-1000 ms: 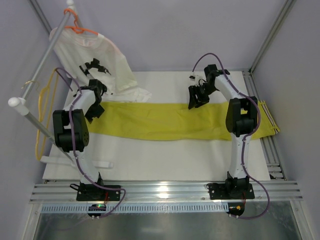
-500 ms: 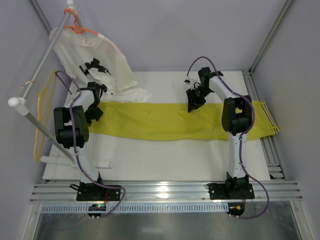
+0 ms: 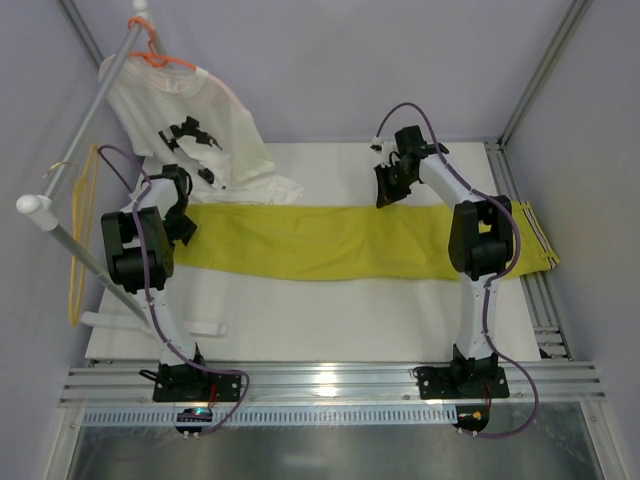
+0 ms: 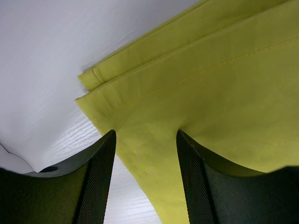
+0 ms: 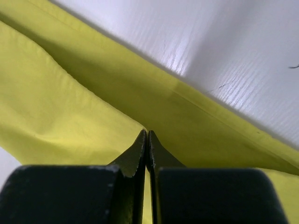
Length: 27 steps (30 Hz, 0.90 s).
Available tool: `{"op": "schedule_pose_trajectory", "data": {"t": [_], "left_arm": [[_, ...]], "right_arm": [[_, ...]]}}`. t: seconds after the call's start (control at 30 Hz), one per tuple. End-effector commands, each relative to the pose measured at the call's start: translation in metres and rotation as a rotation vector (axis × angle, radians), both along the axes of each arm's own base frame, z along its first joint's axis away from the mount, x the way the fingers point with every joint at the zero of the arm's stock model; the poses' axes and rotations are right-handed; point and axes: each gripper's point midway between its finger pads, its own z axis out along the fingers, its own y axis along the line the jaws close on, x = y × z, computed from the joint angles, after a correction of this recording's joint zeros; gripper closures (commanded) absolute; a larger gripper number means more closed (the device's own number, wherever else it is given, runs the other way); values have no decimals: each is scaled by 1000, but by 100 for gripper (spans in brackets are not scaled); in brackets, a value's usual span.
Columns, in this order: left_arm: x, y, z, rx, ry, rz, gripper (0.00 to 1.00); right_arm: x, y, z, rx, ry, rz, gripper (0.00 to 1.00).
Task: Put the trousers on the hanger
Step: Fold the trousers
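Trousers [image 3: 320,240] lie flat, far edge pinched by right jaws.

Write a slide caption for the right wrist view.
The right hand, shut, pinches a raised fold of the yellow-green trousers lying on the white table.

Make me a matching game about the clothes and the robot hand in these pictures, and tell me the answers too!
Things:
1. trousers
2. white T-shirt
3. yellow hanger
4. right gripper

States:
A. hanging on an orange hanger
B. lying flat across the table
C. shut, pinching yellow cloth
D. hanging bare from the rail at the left

Pairs: 1-B, 2-A, 3-D, 4-C
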Motion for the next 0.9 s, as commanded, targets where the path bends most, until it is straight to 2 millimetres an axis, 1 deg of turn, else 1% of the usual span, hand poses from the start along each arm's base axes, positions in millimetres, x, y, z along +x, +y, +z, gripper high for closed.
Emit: {"op": "schedule_pose_trajectory", "data": {"t": [0.0, 0.07, 0.17, 0.2, 0.27, 0.43, 0.63, 0.7, 0.87], "left_arm": [[-12, 13, -20, 6, 75, 27, 44], [-15, 16, -22, 5, 89, 35, 44], [-17, 17, -26, 4, 102, 39, 44], [-17, 18, -27, 3, 101, 45, 44], [-17, 20, -27, 6, 104, 47, 44], [-20, 29, -25, 7, 103, 69, 44], [-20, 31, -26, 8, 101, 75, 44], [-19, 32, -26, 8, 94, 80, 44], [-15, 31, -25, -6, 71, 80, 44]], "right_arm": [[39, 6, 57, 36, -252, -75, 96], [43, 0, 58, 17, -268, -109, 96], [52, 3, 62, 44, -308, -147, 96], [57, 3, 62, 47, -329, -162, 96], [61, 0, 61, 50, -331, -209, 96], [68, -11, 38, -2, -305, -292, 96], [67, -20, 16, -47, -258, -363, 96], [65, -18, 12, -40, -249, -358, 96], [63, -21, 6, -55, -232, -371, 96]]}}
